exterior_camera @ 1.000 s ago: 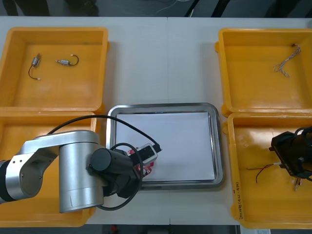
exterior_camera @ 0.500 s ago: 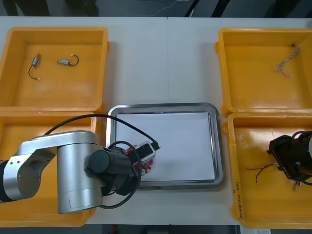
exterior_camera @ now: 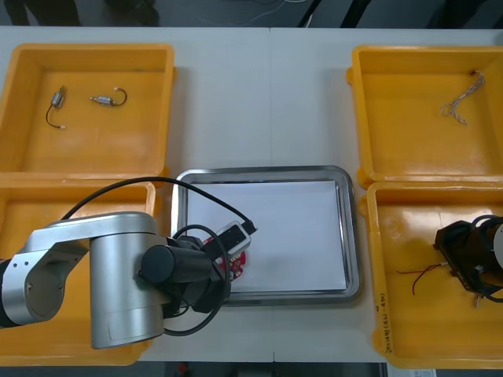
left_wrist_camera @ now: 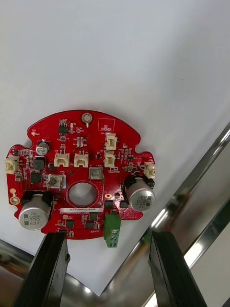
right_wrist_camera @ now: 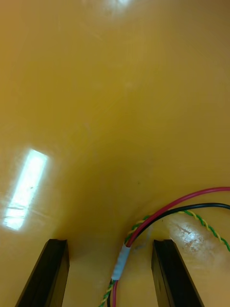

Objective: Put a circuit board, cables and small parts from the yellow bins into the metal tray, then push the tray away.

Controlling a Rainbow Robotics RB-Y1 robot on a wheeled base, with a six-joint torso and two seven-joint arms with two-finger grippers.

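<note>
- Board [left_wrist_camera: 79, 177] now lies flat on the white inside of the tray [exterior_camera: 267, 170], at its near left corner, just beside the rim.
- Left pincer [left_wrist_camera: 108, 237] is wide open and holds nothing. Compared with a second ago, the arm has drawn back a little (the board did not follow it), so the first item seems delivered.
- Right pincer [right_wrist_camera: 110, 242] has shifted slightly inside the near right bin [exterior_camera: 376, 275]. Its fingers stand apart on both sides of the cable [right_wrist_camera: 178, 200], not yet closed.
- Next step, I judge, is closing on this cable; small parts [exterior_camera: 108, 98] wait in the far left bin [exterior_camera: 86, 49].
</note>
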